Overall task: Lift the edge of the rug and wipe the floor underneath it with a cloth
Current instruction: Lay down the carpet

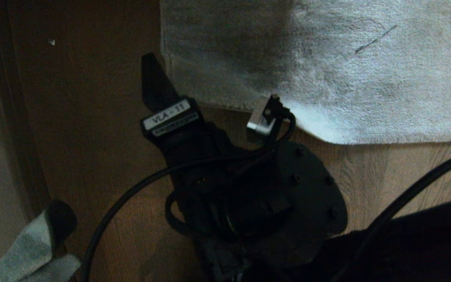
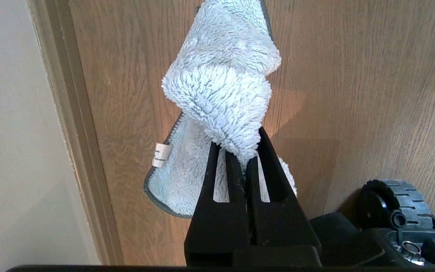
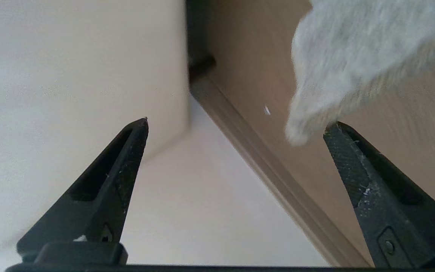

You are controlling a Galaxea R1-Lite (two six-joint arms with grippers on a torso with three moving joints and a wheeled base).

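Evidently the left gripper (image 2: 250, 160) pinches the fluffy light grey-blue microfibre cloth (image 2: 221, 87) in tightly closed jaws, dangling it over the brown wood-grain plank floor (image 2: 353, 75) near the skirting, ready for wiping. The right gripper (image 3: 236, 128) gapes wide and empty; the grey-beige short-pile rug's square corner (image 3: 304, 128) is raised off the floor, just beside one fingertip.
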